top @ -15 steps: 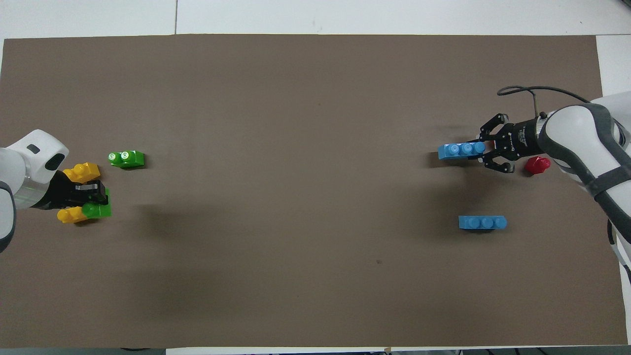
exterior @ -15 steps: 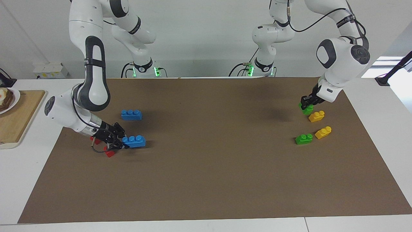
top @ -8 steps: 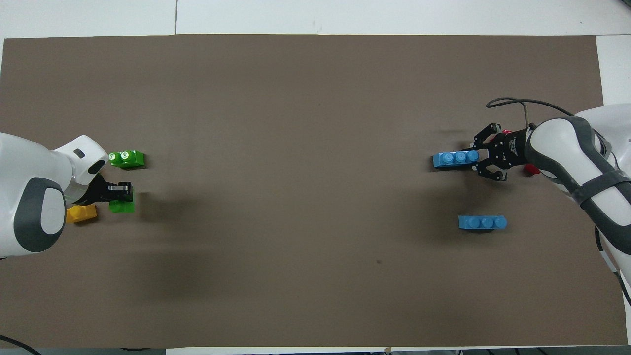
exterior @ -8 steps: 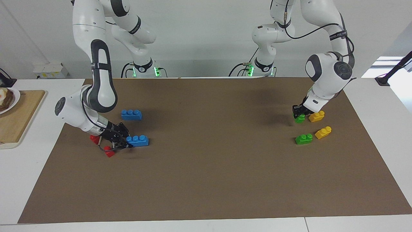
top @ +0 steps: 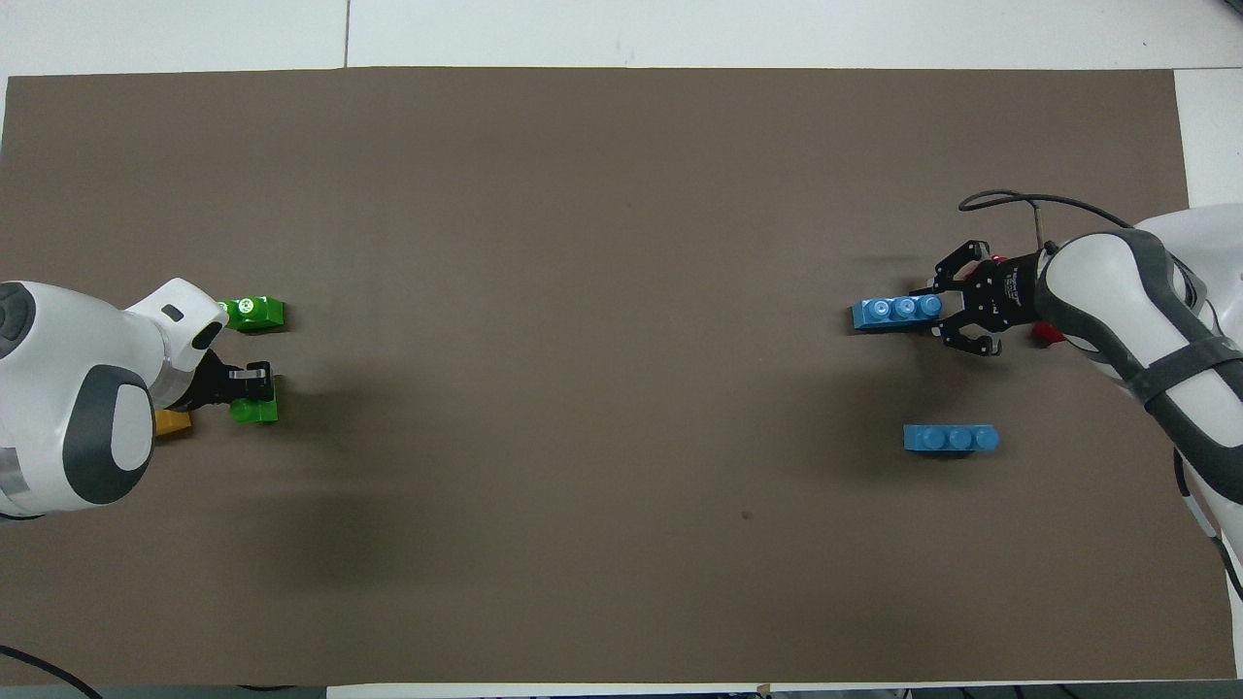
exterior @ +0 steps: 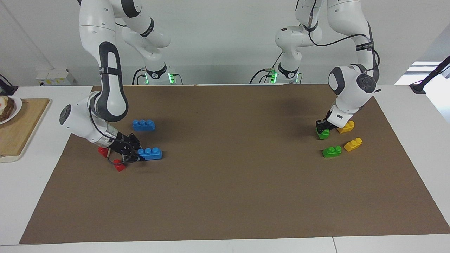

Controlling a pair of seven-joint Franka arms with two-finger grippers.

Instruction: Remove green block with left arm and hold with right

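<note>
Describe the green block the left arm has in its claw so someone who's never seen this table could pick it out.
Look at the left arm's end of the brown mat, where two green and two yellow bricks cluster. The green block is the one pinched by the left claw, beside a yellow brick; the other green brick lies free, farther from the robots.

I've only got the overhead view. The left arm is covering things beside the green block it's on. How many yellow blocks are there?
Observer: Two. The near yellow block sits right beside the left gripper. The far yellow block lies farther from the robots.
Operator: How is it holding the green one?
Observer: From above, shut on the held green block, which sits low at the mat. I can't tell whether it touches.
Operator: I see one red piece by the right arm.
Observer: There are two. The first red block is under the wrist. The second red block is farther from the robots, beside the right gripper.
</note>
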